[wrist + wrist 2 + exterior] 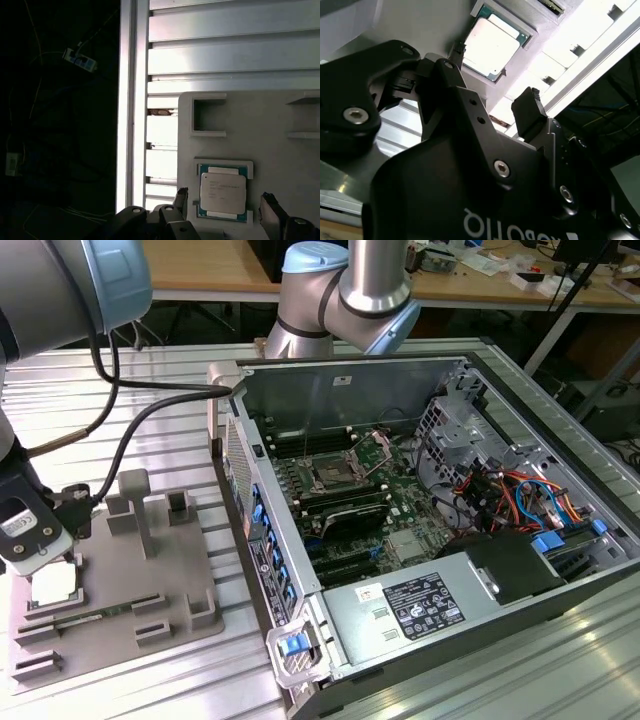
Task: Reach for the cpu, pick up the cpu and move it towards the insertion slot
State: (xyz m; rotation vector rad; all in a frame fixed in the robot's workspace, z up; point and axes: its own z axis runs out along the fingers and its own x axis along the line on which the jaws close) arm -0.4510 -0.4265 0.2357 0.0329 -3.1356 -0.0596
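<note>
The cpu (pixel 223 190) lies in a recess of the grey tray (pixel 280 115). My pincer (pixel 223 197) hangs open over it, holding nothing. In the exterior view, the insertion slot (pixel 330 475) sits inside the computer case (pixel 350 390), well apart.

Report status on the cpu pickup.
Open gripper over cpu, fingers either side. Seated in grey tray recess. Nothing between them.

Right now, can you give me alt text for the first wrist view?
A small flat square cpu with a silvery metal top lies in a recess of the grey plastic tray, between the fingers of the open black tool, untouched. The tray sits on a ribbed aluminium table.
</note>
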